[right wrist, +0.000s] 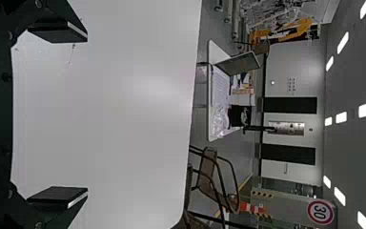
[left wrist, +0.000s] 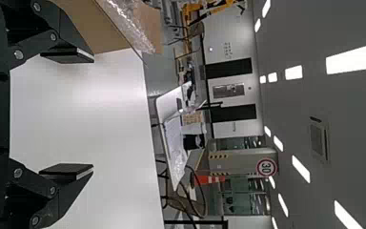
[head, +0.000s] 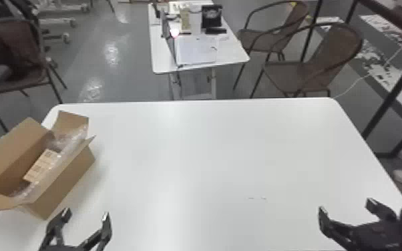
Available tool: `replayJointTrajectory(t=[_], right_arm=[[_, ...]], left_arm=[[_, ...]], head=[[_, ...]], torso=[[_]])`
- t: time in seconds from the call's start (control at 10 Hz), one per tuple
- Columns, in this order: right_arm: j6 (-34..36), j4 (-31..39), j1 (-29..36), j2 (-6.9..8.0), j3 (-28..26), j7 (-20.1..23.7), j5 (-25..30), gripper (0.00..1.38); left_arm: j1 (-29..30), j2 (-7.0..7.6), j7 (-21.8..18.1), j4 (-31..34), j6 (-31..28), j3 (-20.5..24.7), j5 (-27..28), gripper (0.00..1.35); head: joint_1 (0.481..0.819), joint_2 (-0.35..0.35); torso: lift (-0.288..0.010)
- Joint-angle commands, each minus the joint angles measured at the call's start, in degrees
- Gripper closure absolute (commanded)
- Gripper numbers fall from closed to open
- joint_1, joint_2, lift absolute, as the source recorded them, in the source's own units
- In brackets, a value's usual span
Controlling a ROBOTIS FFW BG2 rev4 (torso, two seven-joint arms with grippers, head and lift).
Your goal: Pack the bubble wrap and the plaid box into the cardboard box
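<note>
Head view: there is one cardboard box (head: 68, 182), on the robot's left side of one big white table (head: 193, 150). Its top is open and its four flaps (head: 73, 120) stick out. One plaid box (head: 41, 165) is inside it, sitting on a slant. Bubble wrap (head: 71, 142) is in there too, shiny and crinkly, right beside the plaid box. I can't tell how many pieces of wrap there are.

There are two grippers. The left gripper (head: 86, 214) comes in from the bottom edge, near the close corner of the cardboard box. It points forward, with one finger on each side and a wide gap between them. In the left wrist view, its two flat pads (left wrist: 69, 171) are far apart, and it has hold of nothing.

The right gripper (head: 346, 204) is well away from the box, over the close right part of the big table. Its arm comes in from the right, and its fingers point forward too. They are spread wide like the left ones, with nothing in them.

Farther off are one small white table (head: 163, 63), two brown chairs (head: 283, 75) on the right and one dark brown chair (head: 20, 63) on the left.
</note>
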State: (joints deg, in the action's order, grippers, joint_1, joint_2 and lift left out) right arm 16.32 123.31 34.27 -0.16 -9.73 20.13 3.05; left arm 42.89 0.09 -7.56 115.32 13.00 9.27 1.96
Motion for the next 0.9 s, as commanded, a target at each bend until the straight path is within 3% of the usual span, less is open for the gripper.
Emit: replayJointTrajectory(t=[0.0,0.3,0.8], right_arm=[[1.4,0.8,0.0,0.21,-0.1,-0.3,1.1,0.16],[3.1,2.7,1.0,0.21,1.4,-4.7,2.5,0.16],[3.1,1.8,-0.1,0.21,2.5,-4.5,-0.6,0.16]], left_arm=[[-0.4,-0.24,0.1,0.0,-0.2,-0.7,-0.2,0.45],[-0.1,-0.24,3.1,-0.1,-0.3,-2.2,-1.3,0.45],[-0.4,-0.24,3.2,-0.5,0.1,-2.1,-1.6,0.45]], head=[[0.695,0.044],[0.695,0.027],[0.695,0.039]], torso=[[-0.063],[-0.063],[-0.063]])
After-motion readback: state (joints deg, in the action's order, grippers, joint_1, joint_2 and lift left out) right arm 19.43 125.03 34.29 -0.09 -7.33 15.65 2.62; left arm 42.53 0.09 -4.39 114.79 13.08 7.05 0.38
